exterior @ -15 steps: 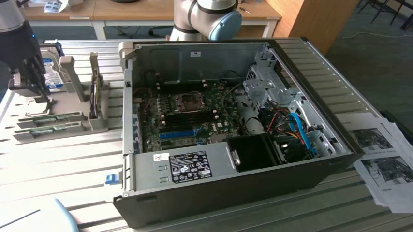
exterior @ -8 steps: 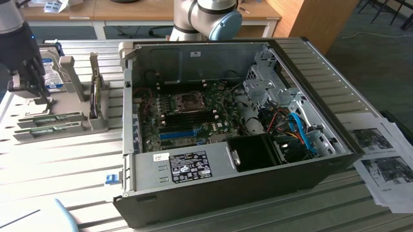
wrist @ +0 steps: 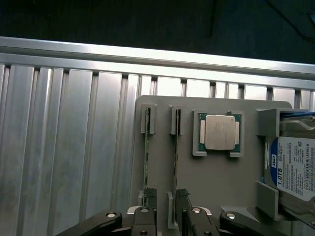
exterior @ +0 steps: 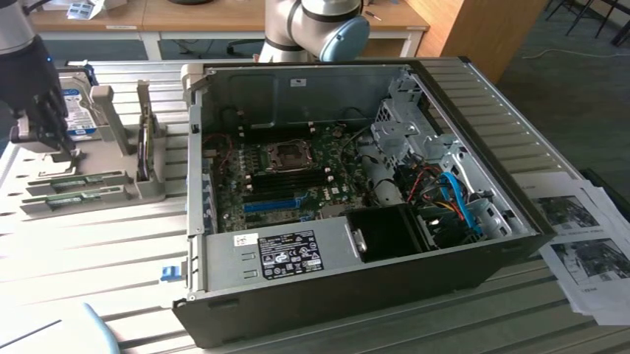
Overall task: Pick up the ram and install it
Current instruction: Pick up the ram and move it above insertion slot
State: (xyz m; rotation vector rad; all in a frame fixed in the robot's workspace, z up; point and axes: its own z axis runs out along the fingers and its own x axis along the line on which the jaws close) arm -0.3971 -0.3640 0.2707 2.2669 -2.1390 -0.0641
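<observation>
In the exterior view, you have the gripper at the far left of the exterior view, hanging over a grey holder that lies on the ribbed metal table. The two ram sticks sit in the near part of that holder, side by side and just nearer than the gripper, and you are not carrying either of them. A hard drive with a blue label stands at the holder's far end, just behind the gripper. To the right of the holder, the open computer case lies on its side, with the green circuit board showing inside and a labelled metal box along its near edge. Loose printed papers lie at the exterior view's right, and the arm rises behind the case. In the wrist view, your gripper is released, with its fingers spread apart and nothing between them clamped. The ram sticks stand on edge in two parallel slots of the holder, and their closer ends reach right up to the fingertips; you cannot tell whether they touch. Beside the sticks a square silver chip rests in its own recess, and beyond it stands the hard drive, all above the table.
</observation>
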